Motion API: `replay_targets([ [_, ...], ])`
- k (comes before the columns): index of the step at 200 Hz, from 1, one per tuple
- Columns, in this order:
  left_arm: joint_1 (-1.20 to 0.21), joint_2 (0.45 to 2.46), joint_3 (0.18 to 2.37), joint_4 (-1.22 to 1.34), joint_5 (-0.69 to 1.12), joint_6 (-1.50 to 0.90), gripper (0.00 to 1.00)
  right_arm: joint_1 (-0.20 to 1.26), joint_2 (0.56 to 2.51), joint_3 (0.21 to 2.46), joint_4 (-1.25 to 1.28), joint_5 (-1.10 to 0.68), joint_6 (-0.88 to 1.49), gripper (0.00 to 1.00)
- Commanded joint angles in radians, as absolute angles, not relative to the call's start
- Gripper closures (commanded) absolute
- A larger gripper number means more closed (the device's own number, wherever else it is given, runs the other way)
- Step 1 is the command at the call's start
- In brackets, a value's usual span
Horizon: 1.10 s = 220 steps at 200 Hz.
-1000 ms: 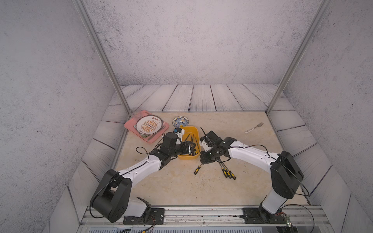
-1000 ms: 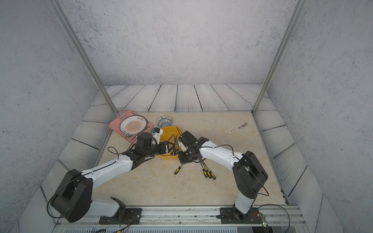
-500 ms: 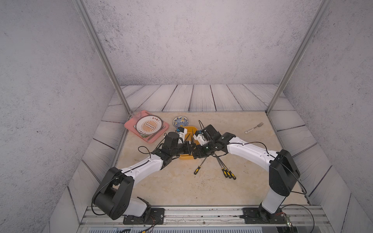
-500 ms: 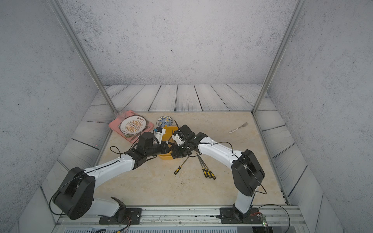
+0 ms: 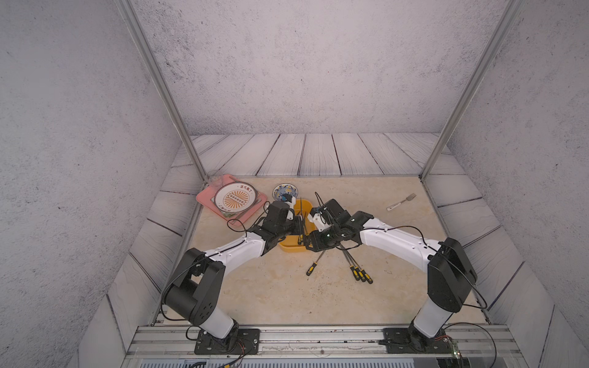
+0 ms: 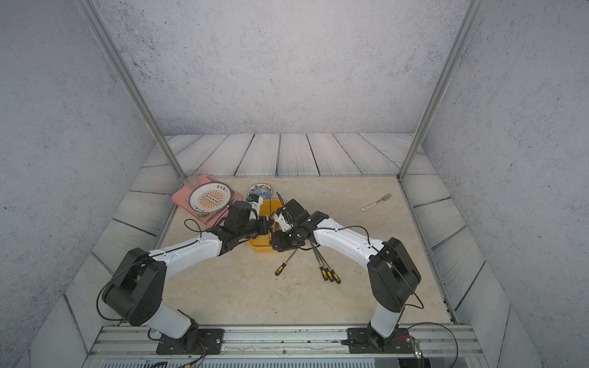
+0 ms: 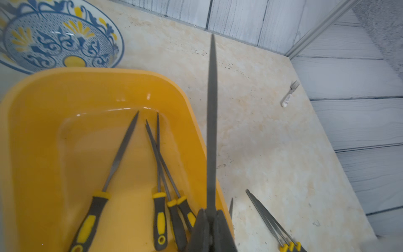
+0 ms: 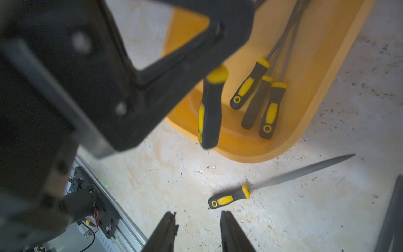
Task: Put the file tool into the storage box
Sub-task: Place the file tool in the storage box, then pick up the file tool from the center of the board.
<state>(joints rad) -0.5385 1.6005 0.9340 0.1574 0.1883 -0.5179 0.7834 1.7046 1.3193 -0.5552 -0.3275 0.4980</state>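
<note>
The storage box [image 5: 291,248] is a yellow tub between my two arms, showing in both top views [image 6: 259,247]. Several yellow-and-black files [image 7: 160,216] lie inside it. My left gripper [image 7: 211,212] is shut on the blade of one more file tool [image 7: 211,131]. Its tip points up and away, and its handle [image 8: 210,109] hangs over the box's near end [image 8: 316,87]. My right gripper [image 8: 197,216] is open and holds nothing, well above the near right part of the box [image 5: 310,245]. A single file [image 8: 231,197] lies on the table close to it.
Three more files [image 5: 358,272] lie side by side right of the single one [image 5: 314,267]. A blue-patterned bowl [image 5: 285,192] stands just behind the box. A pink tray [image 5: 207,199] with a plate sits at the back left. A fork [image 5: 401,202] lies at the back right.
My right gripper brought a file over to the box, my left gripper shut on its blade, and the right jaws then opened and let it go.
</note>
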Motion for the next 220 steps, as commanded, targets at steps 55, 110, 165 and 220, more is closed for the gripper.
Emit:
replay_targets([
  [55,-0.532,1.821,0.999,0.046,0.036,-0.463,0.63,0.787,1.661,1.215,-0.560,-0.264,0.522,0.56],
  [110,-0.532,1.607,0.950,-0.067,-0.061,-0.566,0.54,0.798,1.794,1.275,-0.644,-0.287,0.515,0.40],
  [165,-0.532,1.362,0.882,-0.190,-0.095,-0.584,0.54,0.856,1.902,1.350,-0.673,-0.281,0.542,0.37],
  [220,-0.532,1.323,0.842,-0.190,-0.067,-0.599,0.54,0.930,1.994,1.412,-0.783,-0.094,0.628,0.37],
])
